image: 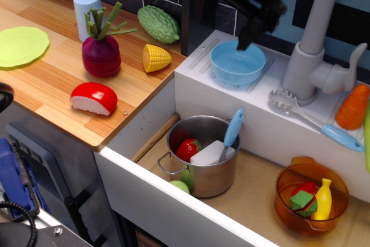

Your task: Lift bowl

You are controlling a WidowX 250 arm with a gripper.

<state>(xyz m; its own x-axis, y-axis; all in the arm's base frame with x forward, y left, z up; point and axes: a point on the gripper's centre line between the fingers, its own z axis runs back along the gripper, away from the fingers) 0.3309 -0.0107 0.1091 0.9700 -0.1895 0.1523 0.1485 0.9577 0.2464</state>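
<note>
On white ledge (pixel 199 65): bowl (pixel 237 62).

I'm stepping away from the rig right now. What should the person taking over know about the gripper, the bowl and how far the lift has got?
Gripper: dark and blurred, hanging just above the far rim of the bowl; whether the fingers are open or shut cannot be told. It holds nothing visible.
Bowl: light blue, upright, empty, resting on the white ledge behind the sink, left of the faucet.
Done: approach only.
Left: lower onto the rim, close on it, lift the bowl.
</note>
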